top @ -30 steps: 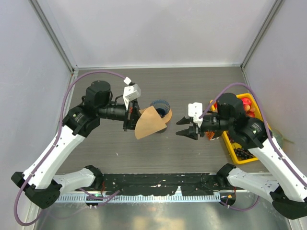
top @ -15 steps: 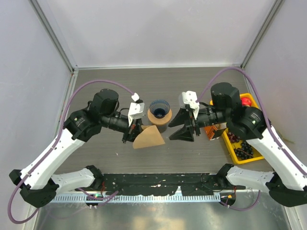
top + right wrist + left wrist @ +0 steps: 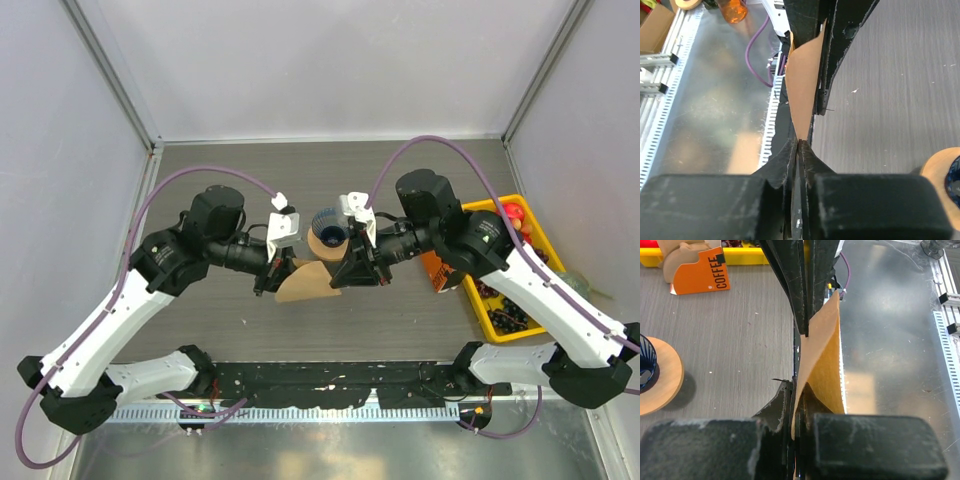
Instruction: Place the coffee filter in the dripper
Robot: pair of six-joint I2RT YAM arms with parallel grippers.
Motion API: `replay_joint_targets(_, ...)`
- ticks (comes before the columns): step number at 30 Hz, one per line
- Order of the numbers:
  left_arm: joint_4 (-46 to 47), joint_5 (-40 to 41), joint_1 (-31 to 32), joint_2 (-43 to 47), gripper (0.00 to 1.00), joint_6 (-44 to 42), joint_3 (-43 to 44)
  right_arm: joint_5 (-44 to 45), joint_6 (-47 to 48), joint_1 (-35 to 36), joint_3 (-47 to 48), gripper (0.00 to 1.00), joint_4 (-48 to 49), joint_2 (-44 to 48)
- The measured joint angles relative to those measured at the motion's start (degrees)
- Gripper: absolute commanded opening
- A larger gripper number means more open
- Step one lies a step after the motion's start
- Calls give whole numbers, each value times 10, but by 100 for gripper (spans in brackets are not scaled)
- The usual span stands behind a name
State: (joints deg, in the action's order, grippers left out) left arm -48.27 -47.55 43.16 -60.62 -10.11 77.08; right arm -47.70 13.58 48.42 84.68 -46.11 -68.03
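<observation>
My left gripper [image 3: 271, 277] and my right gripper [image 3: 347, 274] meet over the middle of the tabletop [image 3: 220, 170], and both are clamped on the coffee filter [image 3: 300, 285]. The left pinches its left end and the right pinches its right end, so the tan paper spans the short gap between them.

In the left wrist view my left gripper [image 3: 797, 396] is closed tight on the near corner of the paper. The sheet runs away from it almost edge-on, bowing slightly to the right, into the dark fingers [image 3: 790, 285] of my other arm at the top. The right wrist view mirrors this: my right gripper [image 3: 799, 146] is shut on the narrow tip of the filter, which widens upward toward my left fingers [image 3: 837, 45].

The dripper [image 3: 331, 232] stands upright just beyond the filter, its dark blue ribbed cone seated in its wooden ring [image 3: 322, 247]. The filter sits on the near side of that ring, outside the cone. The paper's lower edge hangs well clear of the tabletop.

Off to my right an orange box [image 3: 436, 271] marked COFFEE stands beside a yellow tray [image 3: 487, 322].
</observation>
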Motion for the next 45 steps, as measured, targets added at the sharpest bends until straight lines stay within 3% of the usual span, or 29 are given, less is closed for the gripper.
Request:
replay_joint_targets(3,0,2,0,2,7,0,0,1,0,0,0,5,0,-2)
replay_joint_targets(8,2,11,0,2,32,7,0,4,0,0,3,5,1,-8)
replay_joint_targets(13,11,13,0,7,39,11,-1,6,0,0,7,5,2,-15)
replay_joint_targets(20,52,13,0,32,37,30,-32,6,0,0,14,5,3,-25)
replay_joint_targets(26,88,15,0,36,23,53,-63,6,2,0,24,6,4,-36)
replay_joint_targets(38,154,23,-5,53,27,110,-98,4,14,0,33,5,4,-40)
replay_joint_targets(45,180,25,-6,62,20,129,-109,2,15,0,40,5,3,-48)
